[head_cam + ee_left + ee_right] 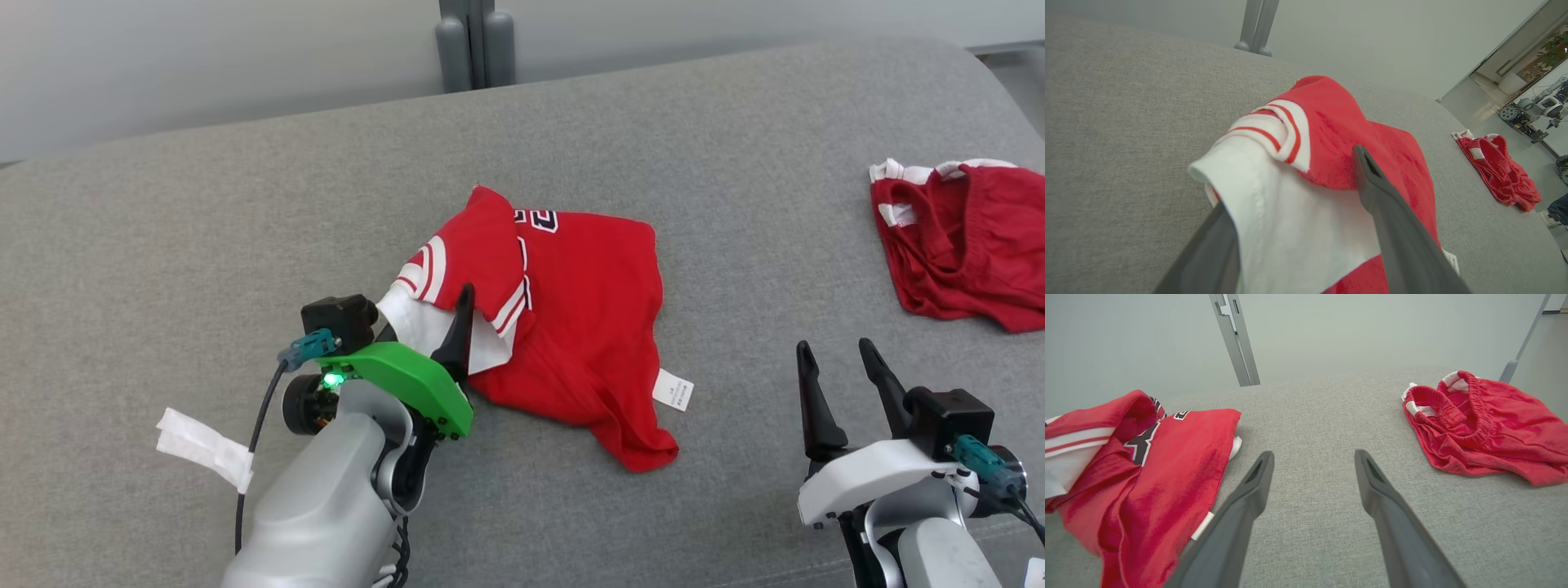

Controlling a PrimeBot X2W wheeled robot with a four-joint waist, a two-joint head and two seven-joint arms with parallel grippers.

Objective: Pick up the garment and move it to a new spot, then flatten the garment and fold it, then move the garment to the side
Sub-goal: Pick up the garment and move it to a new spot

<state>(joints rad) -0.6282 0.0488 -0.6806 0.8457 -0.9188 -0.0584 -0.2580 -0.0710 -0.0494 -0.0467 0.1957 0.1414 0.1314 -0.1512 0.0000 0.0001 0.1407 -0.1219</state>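
garment (588, 310) crumpled mid grey cushion (245, 229) | left gripper (1290, 177) spread, white sleeve (1274, 228) draped across, half-hiding it in head view | right gripper (834, 347) spread, empty | red shorts (963, 245) far right | left wrist view adds distant robot (1545, 108)

Jersey (588, 327) red, sleeve (429, 269) white-striped; shorts (971, 253) red; lettering (543, 219) seemingly black.

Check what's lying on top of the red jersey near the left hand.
A sleeve with red-and-white stripes is folded over the red jersey, its white inner fabric between the fingers of the open left hand. The fold covers part of the printed lettering.
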